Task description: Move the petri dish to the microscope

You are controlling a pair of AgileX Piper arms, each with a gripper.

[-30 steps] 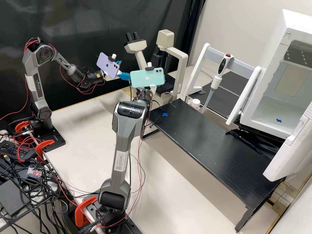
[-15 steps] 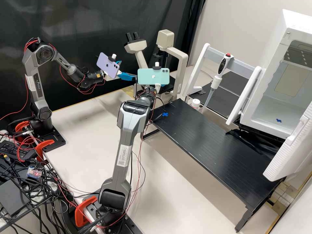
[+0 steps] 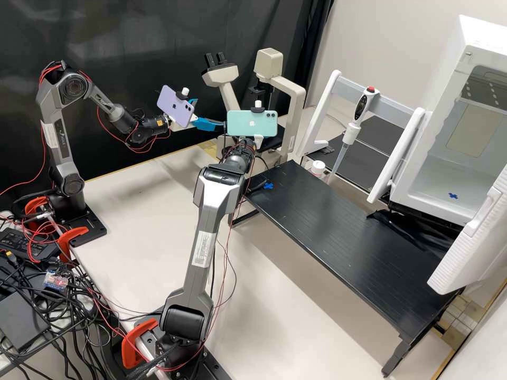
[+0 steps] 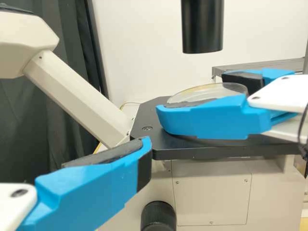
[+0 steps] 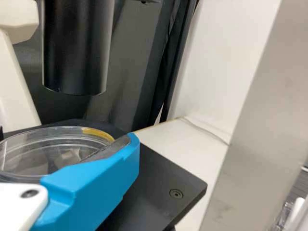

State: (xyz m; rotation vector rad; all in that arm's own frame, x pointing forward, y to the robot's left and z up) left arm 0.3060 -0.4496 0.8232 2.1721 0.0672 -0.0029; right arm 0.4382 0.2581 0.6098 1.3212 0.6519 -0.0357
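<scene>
Specimen: clear, round, shallow petri dish (image 5: pixel 29 154), glossy, smooth-walled, with a yellowish strip at its rim. Located at the left of the right wrist view and right of centre in the left wrist view, over the flat, dull black stage (image 4: pixel 149 115) of the cream, hard-shelled microscope (image 3: pixel 298 103), upper centre of the high view. Whether its base touches the stage, I cannot tell. Stage has a cut corner and a recessed round screw. A smooth black cylinder (image 4: pixel 202 26) hangs above, apart from the dish.

Right hand (image 3: pixel 258 140), white with blue fingers: opened to roughly the dish's width, dark pads at opposite sides, gripping it.

Left hand (image 3: pixel 210 114), likewise white and blue: fingers spread, holding nothing; one finger, dark-padded, at lower left of the left wrist view, apart from the dish.
</scene>
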